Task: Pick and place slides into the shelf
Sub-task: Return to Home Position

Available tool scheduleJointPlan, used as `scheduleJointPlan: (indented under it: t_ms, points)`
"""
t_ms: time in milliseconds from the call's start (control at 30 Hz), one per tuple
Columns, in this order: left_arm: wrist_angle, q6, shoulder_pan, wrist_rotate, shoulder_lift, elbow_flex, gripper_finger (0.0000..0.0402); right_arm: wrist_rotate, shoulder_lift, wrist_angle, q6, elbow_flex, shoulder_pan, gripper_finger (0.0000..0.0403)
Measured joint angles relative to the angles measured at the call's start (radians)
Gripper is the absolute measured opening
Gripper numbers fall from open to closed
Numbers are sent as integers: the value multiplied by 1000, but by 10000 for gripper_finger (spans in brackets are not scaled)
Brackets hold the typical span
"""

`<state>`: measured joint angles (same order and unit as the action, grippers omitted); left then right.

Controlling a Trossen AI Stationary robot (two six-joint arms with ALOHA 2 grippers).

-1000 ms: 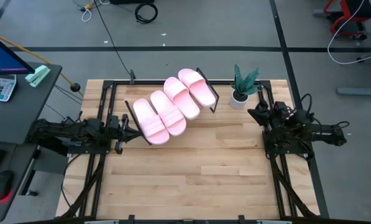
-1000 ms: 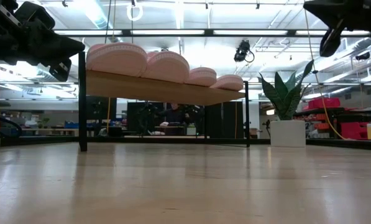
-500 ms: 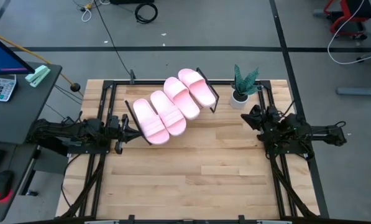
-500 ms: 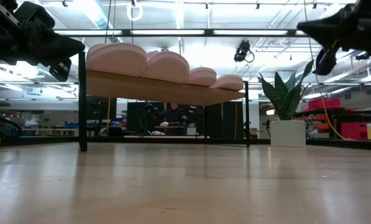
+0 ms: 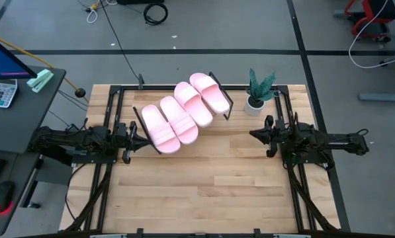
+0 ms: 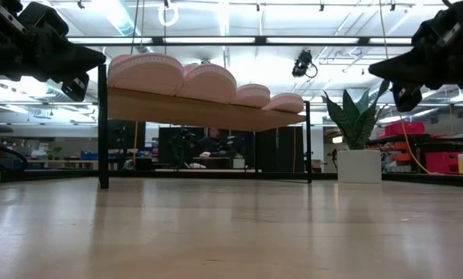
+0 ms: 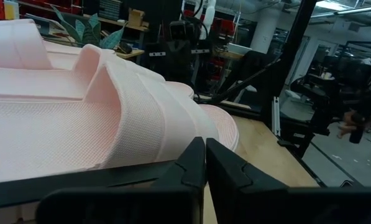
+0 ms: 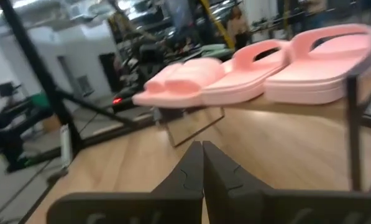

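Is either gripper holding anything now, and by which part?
Nothing held: left gripper and right gripper are shut, empty; all four slides lie on the shelf.

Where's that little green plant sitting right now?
Seen from above, the plant stands near the back edge of the table on the right, just beside the right end of the shelf, with the right gripper in front of it.

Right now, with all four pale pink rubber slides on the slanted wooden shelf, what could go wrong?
The left gripper sits shut beside the end of the slanted wooden shelf and the nearest of the pale pink rubber slides; a swing could knock them. The board slants, so a bump might slide sandals off. The right gripper is near the small potted plant and could clip it.
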<state>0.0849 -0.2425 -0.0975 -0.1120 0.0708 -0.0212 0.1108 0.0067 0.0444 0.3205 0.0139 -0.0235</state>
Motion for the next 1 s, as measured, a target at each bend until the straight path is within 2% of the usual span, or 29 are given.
scheduleJointPlan:
  t_ms: [233,433,1000]
  points:
    - [0,0,0,1,0,0,29,-112,0,-32,-21,1,0,0]
    - [1,0,0,2,0,0,36,-114,0,-34,-29,1,0,0]
    - [0,0,0,0,0,0,22,-113,1,-37,-32,2,0,13]
